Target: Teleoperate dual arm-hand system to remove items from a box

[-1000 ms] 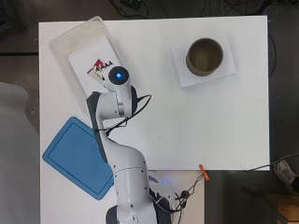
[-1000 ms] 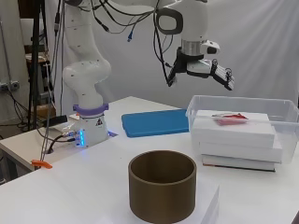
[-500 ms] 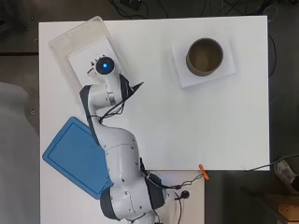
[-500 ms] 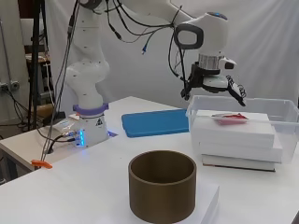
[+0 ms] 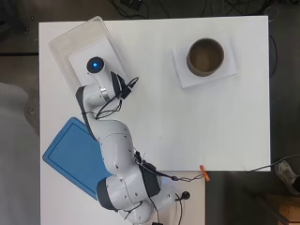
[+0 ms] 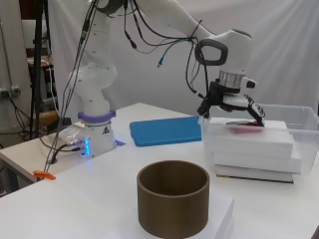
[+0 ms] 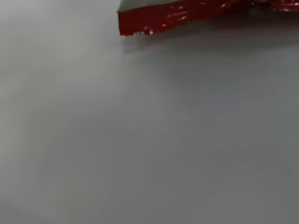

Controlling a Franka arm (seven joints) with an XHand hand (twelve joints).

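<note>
Red packet (image 6: 243, 128) atop white blocks in clear box (image 6: 306, 119), right of side view. Hand (image 6: 234, 105) came down onto it, fingers spread open. Grab looks next.

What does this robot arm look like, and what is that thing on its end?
The arm is glossy white, built of rounded segments, with loose black cables hanging along it. Its base carries a purple ring and a small blue light. At the end sits a black and white hand with two fingers.

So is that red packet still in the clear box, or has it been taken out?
In. The red packet lies flat on the white blocks inside the clear box, with the hand just above it.
</note>
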